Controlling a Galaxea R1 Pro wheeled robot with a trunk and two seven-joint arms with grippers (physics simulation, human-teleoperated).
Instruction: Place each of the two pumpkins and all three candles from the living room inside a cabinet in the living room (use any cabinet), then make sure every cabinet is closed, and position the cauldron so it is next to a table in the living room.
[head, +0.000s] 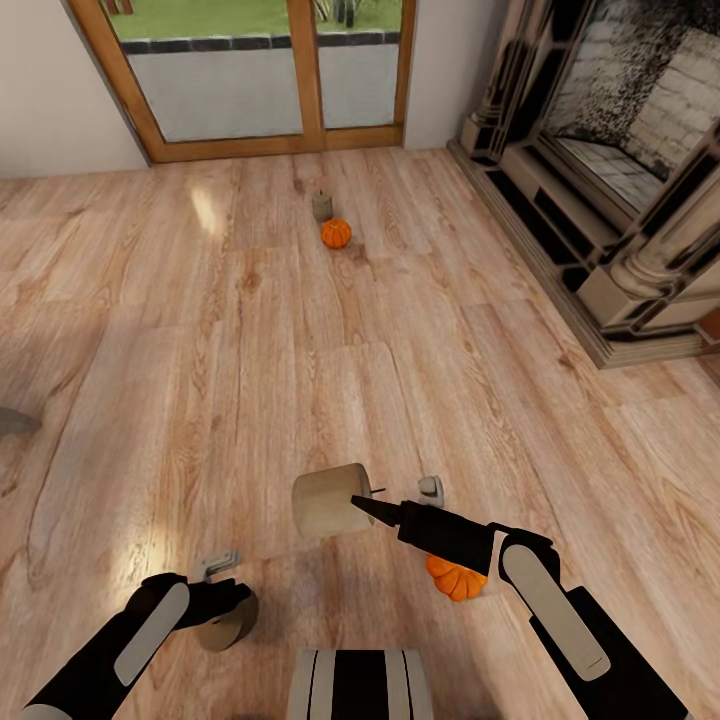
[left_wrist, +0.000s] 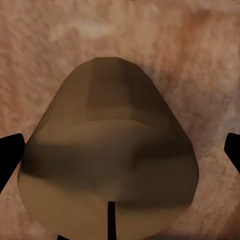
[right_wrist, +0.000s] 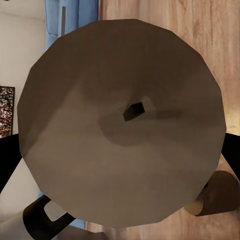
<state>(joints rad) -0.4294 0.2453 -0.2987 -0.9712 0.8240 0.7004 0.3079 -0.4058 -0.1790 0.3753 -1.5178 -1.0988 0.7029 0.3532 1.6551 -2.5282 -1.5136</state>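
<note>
1. At the bottom centre of the head view sits the robot's striped trunk top (head: 360, 685), with wooden floor (head: 200, 350) all around.
2. Lower left, the left gripper (head: 222, 578) points down over a candle (head: 226, 622) standing on the floor. In the left wrist view its dark fingertips (left_wrist: 11, 152) sit at either side of that candle (left_wrist: 107, 155), spread wide and apart from it; it grips nothing.
3. Lower centre, the right gripper (head: 400, 498) holds a second, pale beige candle (head: 330, 498) lifted off the floor and lying sideways. In the right wrist view the candle's round wick end (right_wrist: 122, 127) faces the camera with dark fingers (right_wrist: 10, 162) at both edges.
4. An orange pumpkin (head: 456, 577) lies on the floor just under the right arm, lower right of centre.
5. Upper centre, well away, a second pumpkin (head: 336, 233) sits just beside a third candle (head: 322, 205).
6. A glass door with a wooden frame (head: 300, 70) is at the top; an ornate fireplace surround (head: 600, 200) is at upper right.
</note>
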